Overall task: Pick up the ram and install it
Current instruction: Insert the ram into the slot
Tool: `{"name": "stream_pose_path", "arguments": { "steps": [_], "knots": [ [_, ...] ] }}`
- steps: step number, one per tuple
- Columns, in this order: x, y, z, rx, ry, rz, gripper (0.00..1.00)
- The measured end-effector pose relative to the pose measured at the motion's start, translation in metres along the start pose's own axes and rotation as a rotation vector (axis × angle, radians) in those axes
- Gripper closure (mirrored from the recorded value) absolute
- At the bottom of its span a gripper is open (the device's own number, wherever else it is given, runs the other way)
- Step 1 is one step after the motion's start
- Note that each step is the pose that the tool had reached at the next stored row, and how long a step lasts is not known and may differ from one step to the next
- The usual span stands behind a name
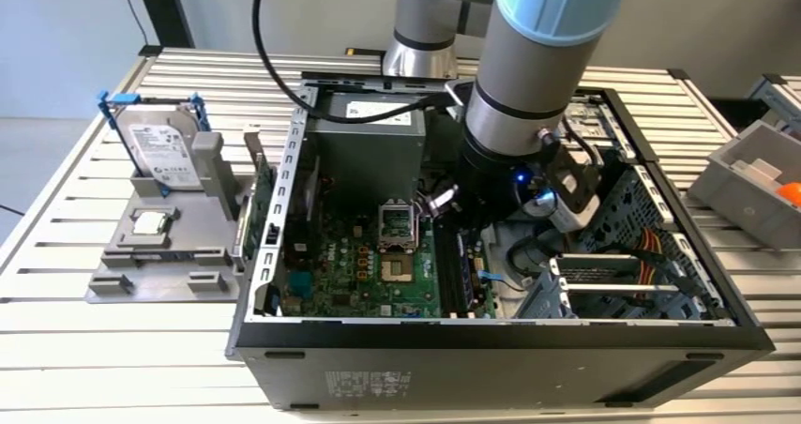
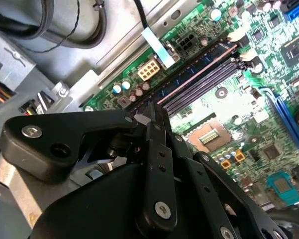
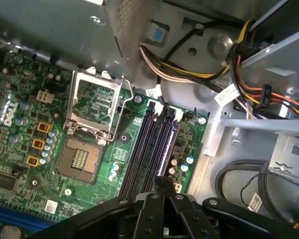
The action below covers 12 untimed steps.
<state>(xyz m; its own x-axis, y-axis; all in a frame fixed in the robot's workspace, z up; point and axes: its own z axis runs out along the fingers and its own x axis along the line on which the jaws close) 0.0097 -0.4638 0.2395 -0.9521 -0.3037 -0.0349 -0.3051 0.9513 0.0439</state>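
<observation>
Ram (image 2: 196, 74): thin, narrow circuit-board stick with dark chips, seen edge-on in the second wrist view. It stands on edge in the long black memory slots (image 3: 139, 149) of the green motherboard (image 1: 363, 265), in the outermost slot nearest the board's margin.

Location: inside the open black-and-grey steel computer case (image 1: 501, 335) on the slatted metal surface (image 1: 75, 349). In the exterior view the slot bank lies at about 3 o'clock from the processor socket.

Gripper (image 3: 163, 181): black, two-fingered. The jaws are drawn together, with their tips at one end of the stick. I cannot tell whether they pinch its top edge or only bear on it.

Handling, by judgement: light, stiff, brittle under bending, slick-sided. Best held by the bare top edge, clear of the chips and contacts, with any push kept straight down the slot.

Nearby: grey plastic parts tray (image 1: 163, 255) at 9 o'clock of the case, carrying a silver hard drive (image 1: 163, 152).
</observation>
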Motion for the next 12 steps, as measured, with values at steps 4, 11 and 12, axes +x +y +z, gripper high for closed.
{"name": "stream_pose_path", "arguments": {
  "steps": [4, 11, 12],
  "knots": [
    [-0.0001, -0.0001, 0.0000, -0.0014, 0.0017, -0.039, 1.00],
    [-0.0008, -0.0002, 0.0000, -0.0051, 0.0048, -0.116, 1.00],
    [-0.0010, -0.0003, 0.0000, -0.0056, 0.0052, -0.127, 1.00]
  ]
}}
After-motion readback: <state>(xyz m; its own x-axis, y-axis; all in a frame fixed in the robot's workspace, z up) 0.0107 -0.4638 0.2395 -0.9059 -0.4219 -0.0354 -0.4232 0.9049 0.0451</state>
